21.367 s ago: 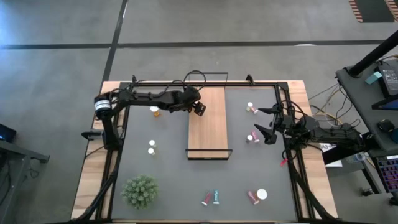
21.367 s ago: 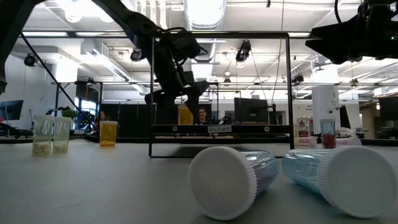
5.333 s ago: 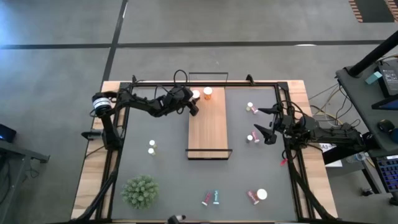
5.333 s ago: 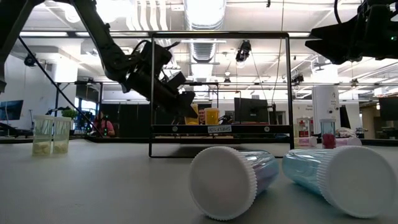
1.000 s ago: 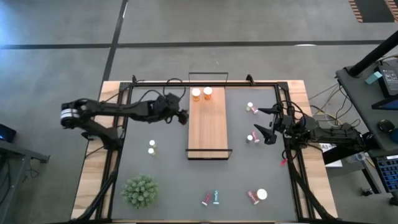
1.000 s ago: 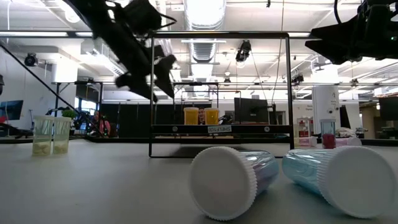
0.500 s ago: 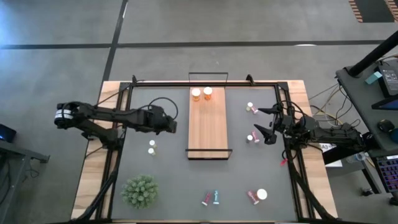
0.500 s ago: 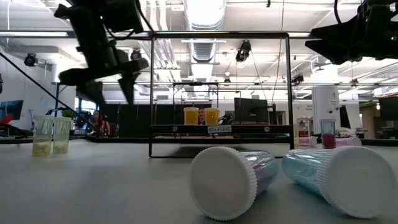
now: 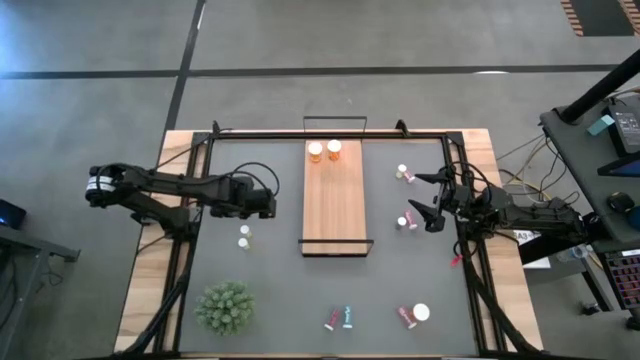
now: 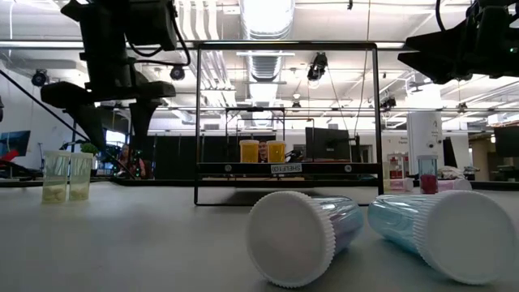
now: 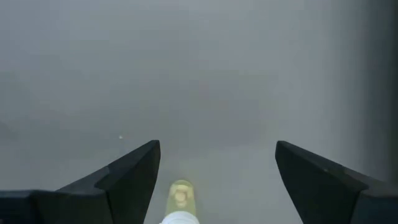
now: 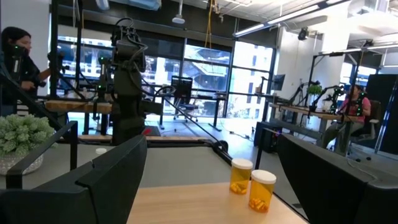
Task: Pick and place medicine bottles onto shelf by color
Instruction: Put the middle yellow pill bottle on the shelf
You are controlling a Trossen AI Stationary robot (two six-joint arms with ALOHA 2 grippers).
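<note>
Pale-yellow white-capped bottles point(image 9: 243, 236) stand on grey tabletop just below open left gripper point(image 9: 270, 206), arm stretched low left of light-wood shelf point(image 9: 333, 200); right gripper point(image 9: 428, 196) waits open at right edge.

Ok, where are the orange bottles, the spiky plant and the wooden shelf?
orange bottles point(image 9: 324, 151): high view, on the white caps.
spiky plant point(image 9: 225, 307): high view, middle of its green leaves.
wooden shelf point(image 9: 335, 205): high view, bare wood in the board's middle.
</note>
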